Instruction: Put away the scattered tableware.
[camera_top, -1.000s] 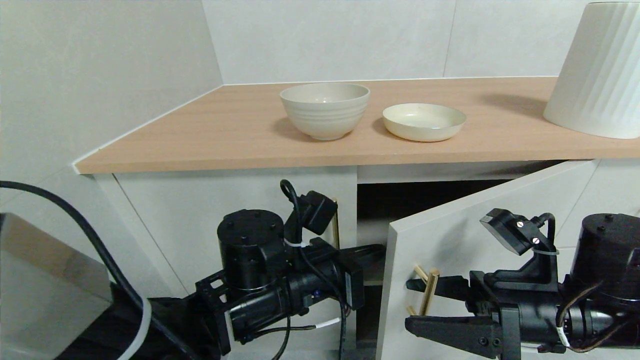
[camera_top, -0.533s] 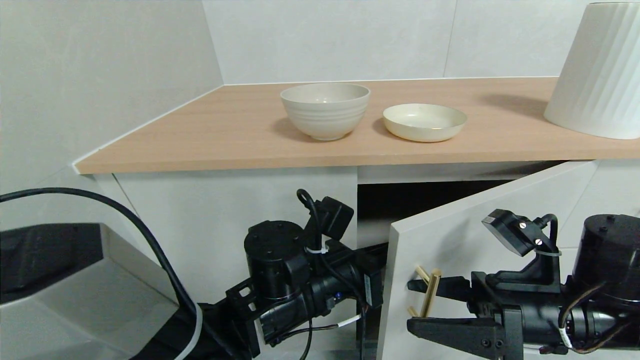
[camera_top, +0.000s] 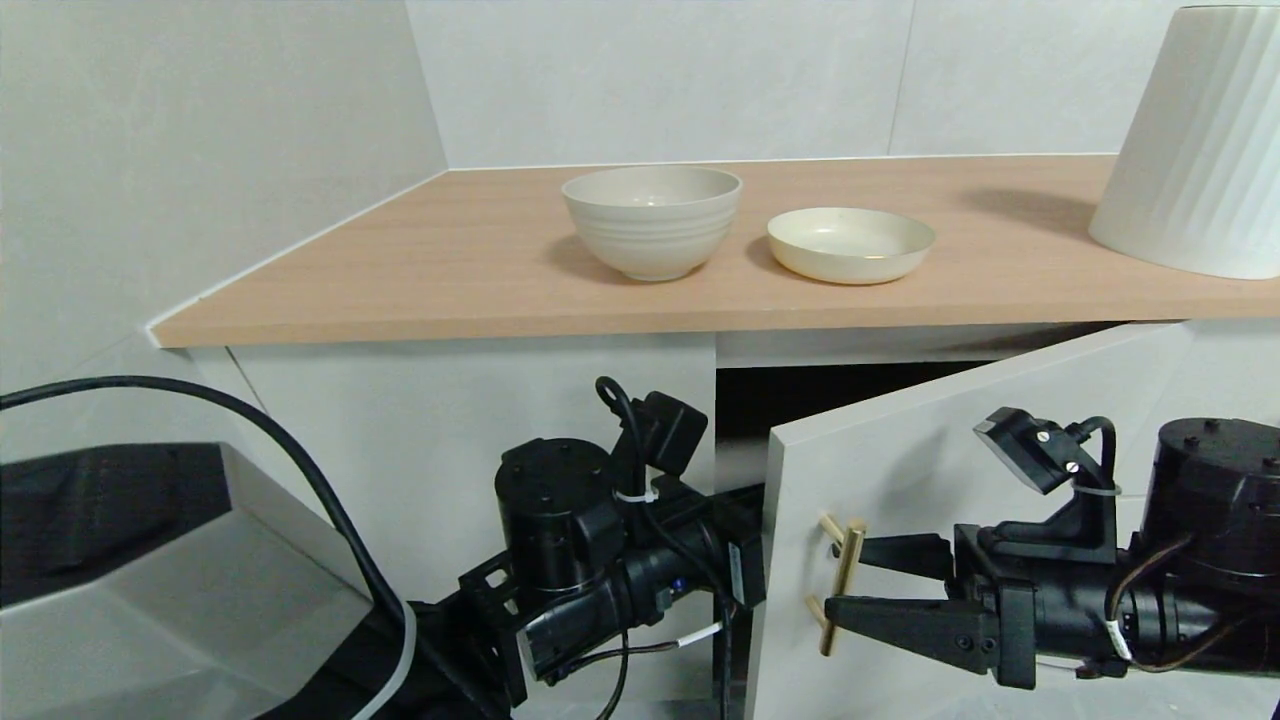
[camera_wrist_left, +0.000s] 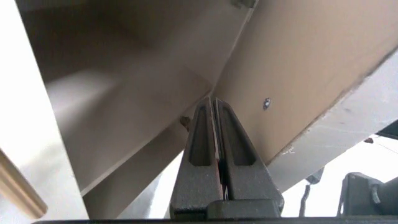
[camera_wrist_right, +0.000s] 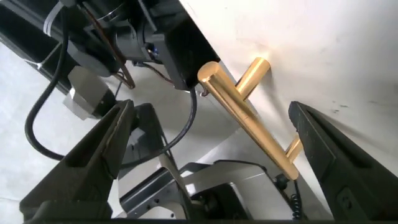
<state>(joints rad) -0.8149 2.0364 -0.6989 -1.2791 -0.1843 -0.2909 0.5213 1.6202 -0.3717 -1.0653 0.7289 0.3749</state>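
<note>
A cream ribbed bowl (camera_top: 652, 220) and a shallow cream dish (camera_top: 850, 243) stand side by side on the wooden countertop (camera_top: 420, 270). Below, the right cabinet door (camera_top: 930, 450) hangs partly open. My right gripper (camera_top: 846, 580) is open in front of this door, its fingers on either side of the gold handle (camera_top: 838, 585). In the right wrist view the handle (camera_wrist_right: 245, 121) lies between the spread fingers (camera_wrist_right: 93, 168) of the right gripper (camera_wrist_right: 210, 109). The left arm (camera_top: 600, 560) sits at the gap beside the door's edge. My left gripper (camera_wrist_left: 215, 115) is shut and empty, pointing into the cabinet behind the door.
A large white ribbed lampshade (camera_top: 1195, 140) stands at the right end of the countertop. The left cabinet door (camera_top: 450, 440) is closed. Tiled walls close off the back and the left side. The cabinet's dark opening (camera_top: 820, 395) shows above the open door.
The left arm moved right, up to the gap at the door's edge. The door's free edge shifted slightly left, and the right gripper drew back, leaving the handle at its fingertips.
</note>
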